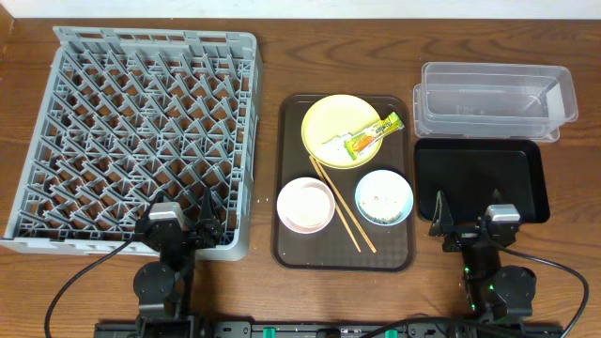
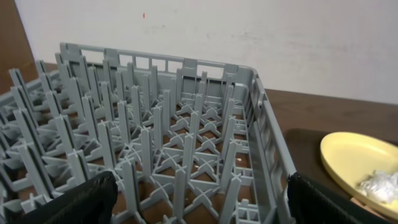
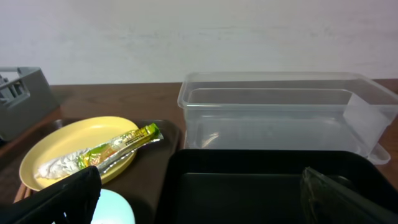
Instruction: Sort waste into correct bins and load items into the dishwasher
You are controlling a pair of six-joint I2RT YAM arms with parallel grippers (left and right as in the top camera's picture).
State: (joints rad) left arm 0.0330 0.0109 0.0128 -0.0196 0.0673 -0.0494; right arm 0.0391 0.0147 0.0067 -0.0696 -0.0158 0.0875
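On the brown tray (image 1: 293,246) sat three dishes. The yellow plate (image 1: 329,120) at the far end held a white tissue (image 1: 335,144) and, touching it, the wrapper (image 1: 374,134), whose far end stuck out past the rim toward the tub (image 1: 493,99). The white bowl (image 1: 305,206) and the blue bowl (image 1: 384,197) stood side by side at the near end, and the blue one carried a scatter of pale crumbs (image 1: 379,199). What lay in the white one was too faint for us to make out. The chopsticks (image 1: 343,207) ran on a slant between the two bowls, from just by the plate's rim to the tray's near edge. The rack (image 1: 131,141) filled the table left of the brown tray (the two stood just apart). To the right, the clear tub stood behind the black tray (image 1: 479,178), their edges meeting. The left gripper (image 1: 178,225) hung over the rack's near edge with its fingers spread wide and nothing between them. The right gripper (image 1: 470,223) was spread the same way at the black tray's near edge. In the left wrist view the plate was cut off at the frame's edge and the tissue was a blur. In the right wrist view we saw only a sliver of the blue bowl beside a finger, and just a corner of the rack.
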